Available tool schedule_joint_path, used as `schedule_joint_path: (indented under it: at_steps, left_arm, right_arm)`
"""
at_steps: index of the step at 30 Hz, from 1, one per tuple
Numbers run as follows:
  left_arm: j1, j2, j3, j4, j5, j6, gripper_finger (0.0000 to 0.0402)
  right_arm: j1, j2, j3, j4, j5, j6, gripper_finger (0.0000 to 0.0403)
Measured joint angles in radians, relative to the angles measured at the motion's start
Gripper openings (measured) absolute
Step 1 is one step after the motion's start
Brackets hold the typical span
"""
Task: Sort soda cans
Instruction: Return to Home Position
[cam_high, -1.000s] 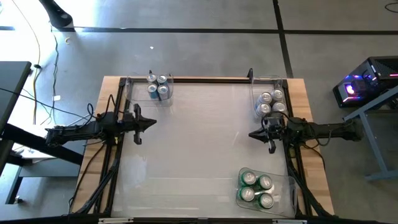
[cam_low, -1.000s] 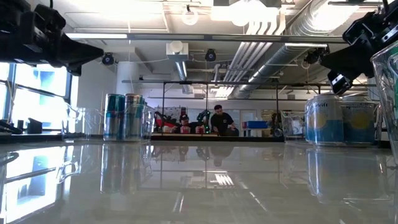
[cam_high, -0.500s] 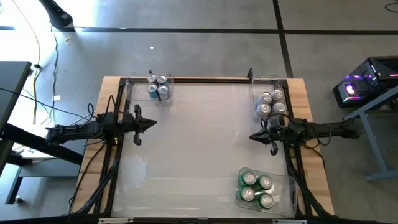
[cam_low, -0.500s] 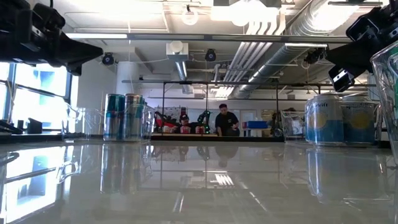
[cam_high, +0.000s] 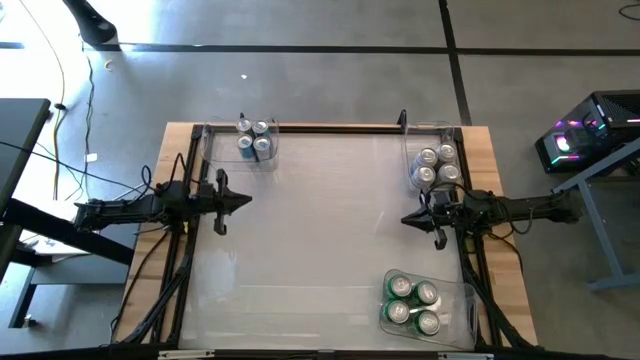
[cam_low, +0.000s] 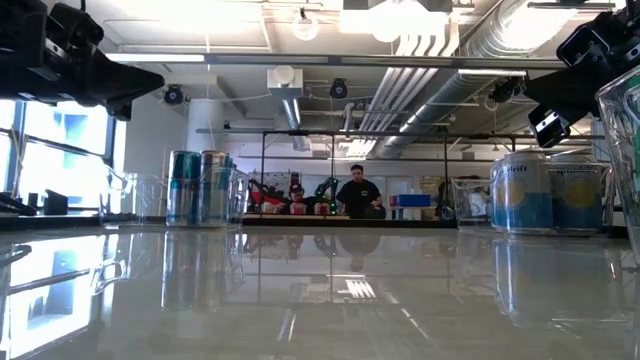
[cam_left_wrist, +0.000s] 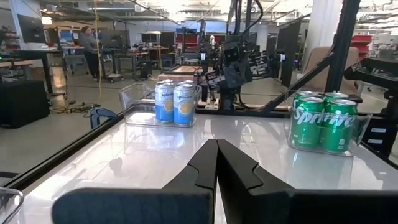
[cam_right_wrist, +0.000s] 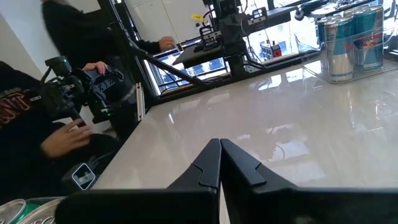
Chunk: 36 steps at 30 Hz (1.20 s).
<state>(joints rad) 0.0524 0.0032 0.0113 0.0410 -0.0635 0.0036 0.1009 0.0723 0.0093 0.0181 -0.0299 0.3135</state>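
The soda cans stand upright in three clear bins. Blue-and-silver cans (cam_high: 256, 140) are at the far left, silver-white cans (cam_high: 436, 165) at the far right, and green cans (cam_high: 412, 302) at the near right. My left gripper (cam_high: 245, 200) hangs shut over the table's left side, pointing level toward the right. My right gripper (cam_high: 405, 218) hangs shut over the right side, pointing level toward the left. Both are clear of the cans. The left wrist view shows the shut left gripper (cam_left_wrist: 217, 149), the silver-white cans (cam_left_wrist: 174, 102) and the green cans (cam_left_wrist: 323, 121). The right wrist view shows the shut right gripper (cam_right_wrist: 220, 149) and the blue-and-silver cans (cam_right_wrist: 351, 37).
A glossy white tabletop (cam_high: 320, 230) lies between the two arms, with a black frame rail (cam_high: 330, 128) along its far edge. A person with a camera (cam_right_wrist: 68, 106) sits beyond the table's near side. Another person (cam_low: 358, 192) stands far off in the room.
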Motion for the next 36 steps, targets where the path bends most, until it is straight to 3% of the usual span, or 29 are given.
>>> schedule_joint_path:
  at_steps: [36]
  left_arm:
    - [0.000, 0.000, 0.000, -0.020, -0.036, -0.018, 0.0000]
  right_arm:
    - [0.000, 0.000, 0.000, 0.000, 0.000, 0.000, 0.0000]
